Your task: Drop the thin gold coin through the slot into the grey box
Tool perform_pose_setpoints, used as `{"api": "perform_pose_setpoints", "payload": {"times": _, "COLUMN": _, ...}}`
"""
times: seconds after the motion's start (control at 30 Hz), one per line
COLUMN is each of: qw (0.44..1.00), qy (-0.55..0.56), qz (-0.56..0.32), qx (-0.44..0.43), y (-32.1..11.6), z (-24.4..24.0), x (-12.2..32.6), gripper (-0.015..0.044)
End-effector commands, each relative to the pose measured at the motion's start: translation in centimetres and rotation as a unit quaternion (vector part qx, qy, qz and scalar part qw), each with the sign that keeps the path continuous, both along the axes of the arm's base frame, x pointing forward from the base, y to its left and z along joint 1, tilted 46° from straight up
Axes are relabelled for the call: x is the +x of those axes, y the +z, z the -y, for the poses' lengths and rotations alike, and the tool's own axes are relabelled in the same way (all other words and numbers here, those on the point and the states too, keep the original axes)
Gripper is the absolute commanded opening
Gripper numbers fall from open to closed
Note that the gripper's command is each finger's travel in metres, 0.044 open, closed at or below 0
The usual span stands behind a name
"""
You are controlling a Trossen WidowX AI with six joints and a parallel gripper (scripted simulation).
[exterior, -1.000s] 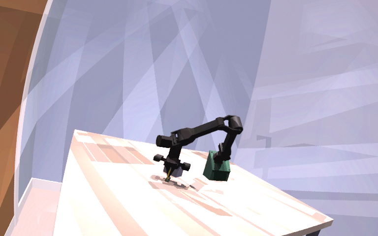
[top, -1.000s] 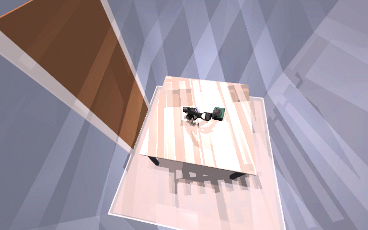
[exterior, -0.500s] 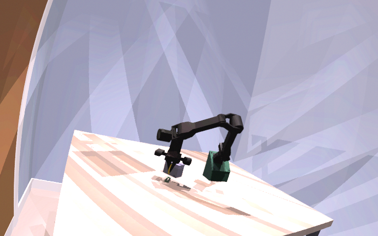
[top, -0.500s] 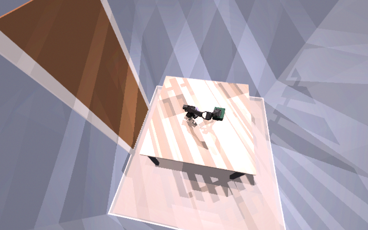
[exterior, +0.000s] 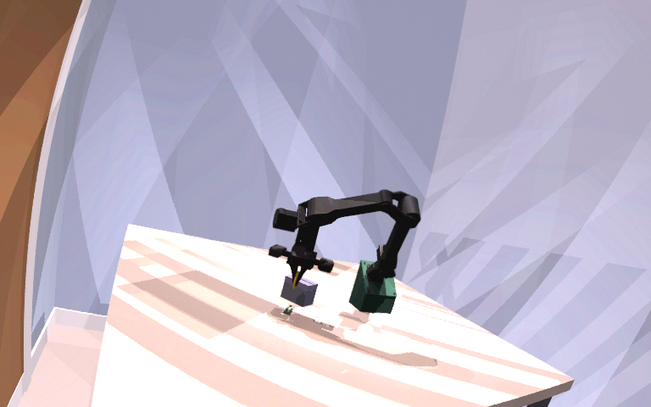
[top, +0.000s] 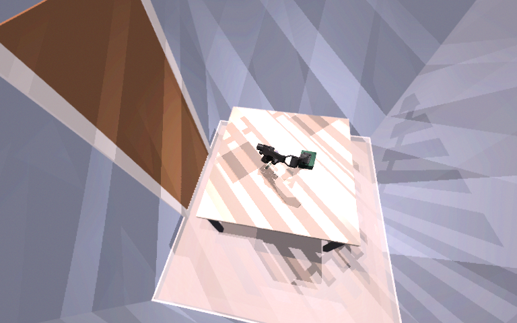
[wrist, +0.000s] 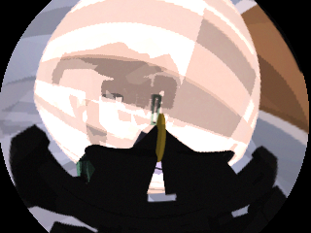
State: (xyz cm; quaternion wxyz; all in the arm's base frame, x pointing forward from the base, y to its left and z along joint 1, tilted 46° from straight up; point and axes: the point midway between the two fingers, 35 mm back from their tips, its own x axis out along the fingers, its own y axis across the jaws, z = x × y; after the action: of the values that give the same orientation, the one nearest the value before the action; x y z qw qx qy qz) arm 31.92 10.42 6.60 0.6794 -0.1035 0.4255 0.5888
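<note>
Table (exterior: 201, 365) with a pale striped top fills the lower part of the exterior view, and on it a black arm (exterior: 355, 203) arches from a dark-green base block (exterior: 371, 287) toward the table's middle. Below the wrist sits the grey box (exterior: 299, 291), resting on the table just behind the lowered tool. The gripper (exterior: 297, 278) points straight down, its fingers clenched on the gold coin (exterior: 294, 281), which hangs edge-on between them, lifted above the table in front of the box's near face. In the wrist view the coin (wrist: 159, 136) shows as a thin upright gold sliver. The small dark-green holder (exterior: 288, 309) lies on the table below the coin, apart from it.
</note>
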Motion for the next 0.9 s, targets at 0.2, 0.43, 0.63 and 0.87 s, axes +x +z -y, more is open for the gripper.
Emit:
{"api": "perform_pose_setpoints", "payload": {"times": 0.2, "qw": 1.0, "qy": 0.006, "qz": 0.012, "qx": 0.0, "y": 1.8, "z": 1.6, "x": 0.2, "gripper": 0.0}}
{"api": "perform_pose_setpoints", "payload": {"times": 0.43, "qw": 0.994, "qy": 0.073, "qz": 0.08, "qx": 0.005, "y": 1.9, "z": 1.5, "x": 0.0, "gripper": 0.0}}
{"api": "perform_pose_setpoints", "payload": {"times": 0.63, "qw": 0.977, "qy": 0.146, "qz": 0.153, "qx": 0.01, "y": 2.0, "z": 1.5, "x": -0.2, "gripper": 0.0}}
{"api": "perform_pose_setpoints", "payload": {"times": 0.87, "qw": 0.944, "qy": 0.228, "qz": 0.236, "qx": 0.017, "y": 2.1, "z": 1.4, "x": -0.4, "gripper": 0.0}}
